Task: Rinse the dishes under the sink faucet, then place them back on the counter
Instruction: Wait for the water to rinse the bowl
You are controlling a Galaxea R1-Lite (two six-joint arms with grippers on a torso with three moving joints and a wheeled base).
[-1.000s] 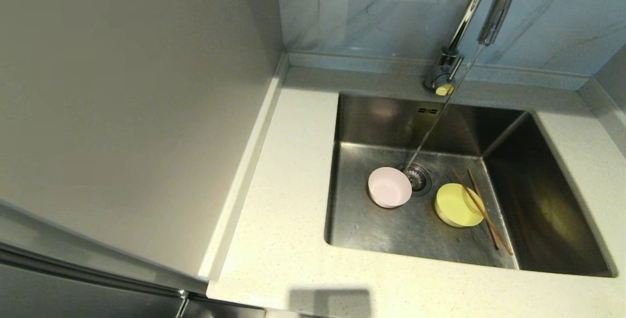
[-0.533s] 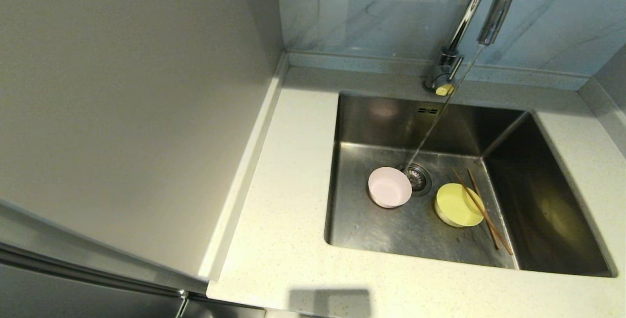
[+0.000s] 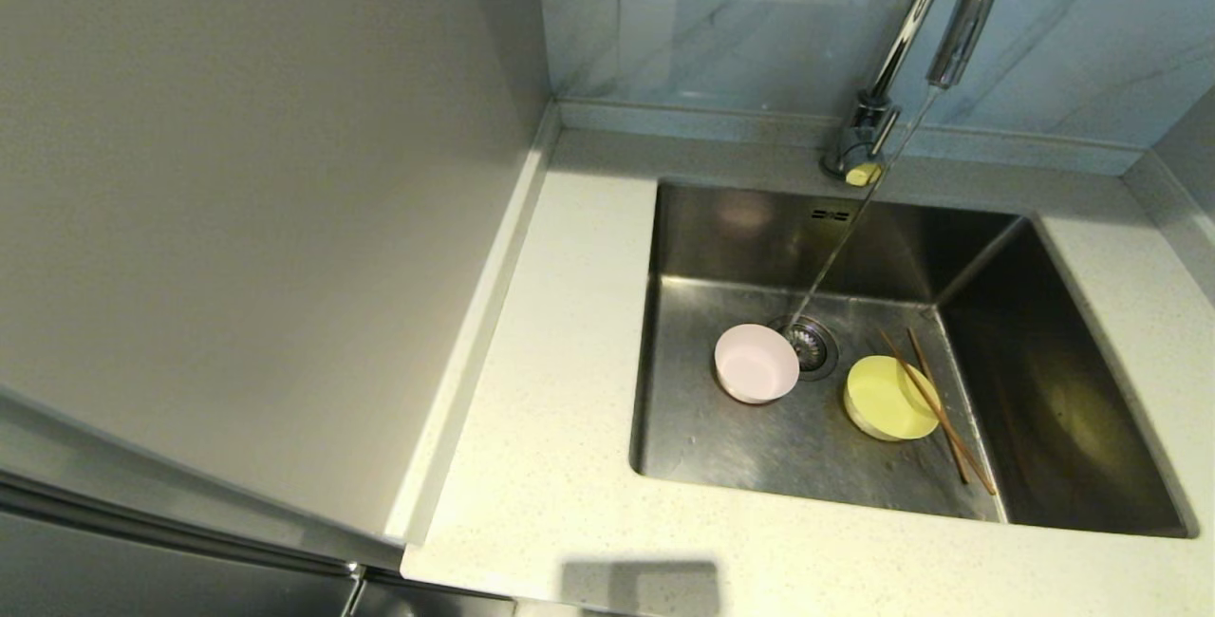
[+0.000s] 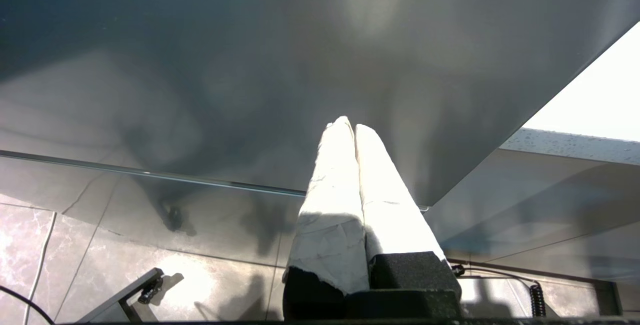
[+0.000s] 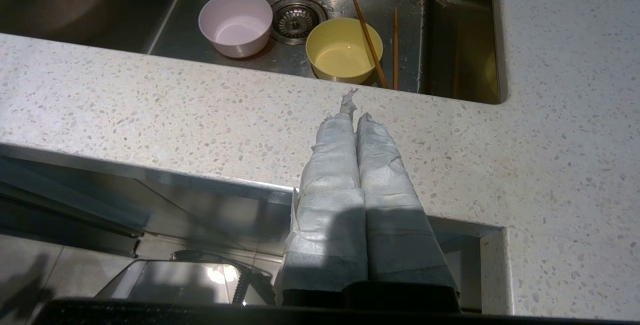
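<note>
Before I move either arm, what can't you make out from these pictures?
- Faucet: top of its arch is cut off by the head view's upper edge.
- Both arms: outside the head view; only the wrist views show the shut left gripper and right gripper.
- Sink: near wall hidden behind the counter edge in the right wrist view.

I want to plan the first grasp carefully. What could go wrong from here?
1. One of the chopsticks leans across the yellow-green bowl; lifting the bowl first may knock it off.
2. The water stream lands at the drain, beside the pink bowl; it may splash the tools.
3. Both the right tool and the left tool are shut and must open first.
</note>
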